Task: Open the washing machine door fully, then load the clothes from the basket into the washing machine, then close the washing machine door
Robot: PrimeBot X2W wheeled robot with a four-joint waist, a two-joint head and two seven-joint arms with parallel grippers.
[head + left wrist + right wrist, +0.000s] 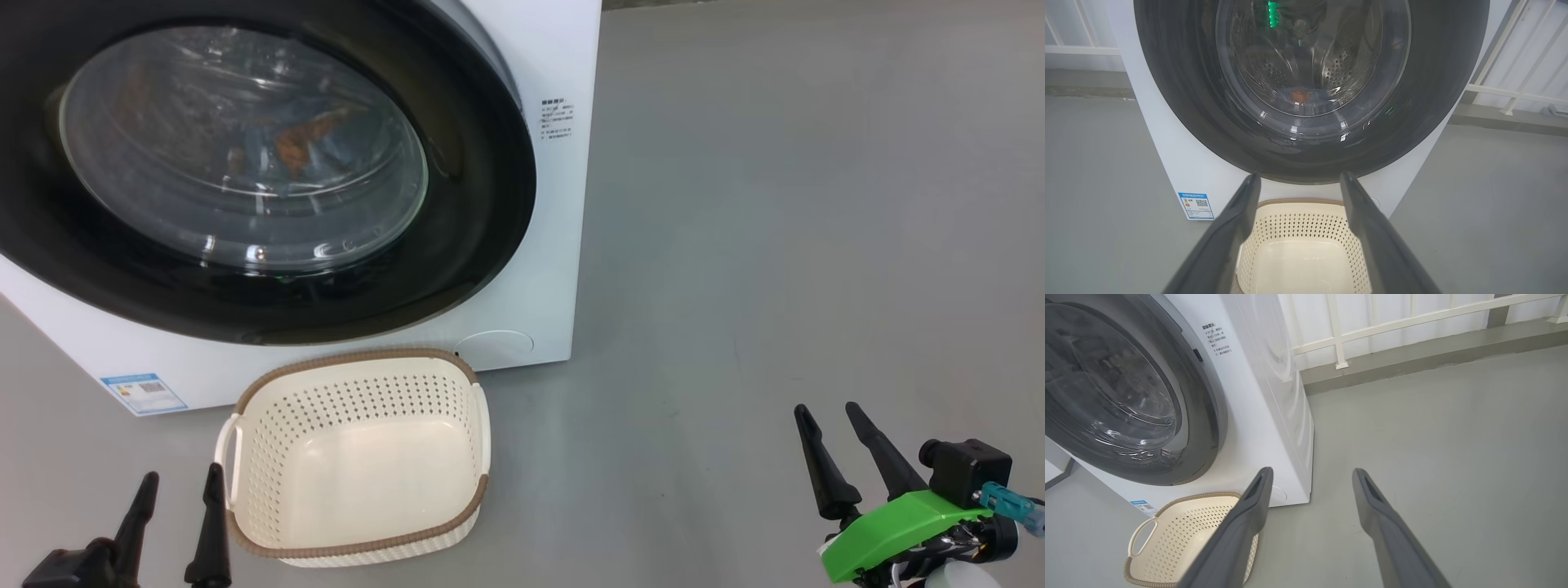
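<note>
The washing machine door [245, 171] is shut with the clothes [1298, 96] behind its glass, the basket [367, 400] empty, both pairs of jaws released

- The washing machine door [482, 204], glossy black with a bulging glass window, sits shut ahead of the left gripper [183, 470].
- The clothes [1300, 96], blue and orange, lie behind the glass.
- The basket [359, 357], cream with a brown rim, stands upright just beside that gripper, at the foot of the white washing machine [563, 245].
</note>
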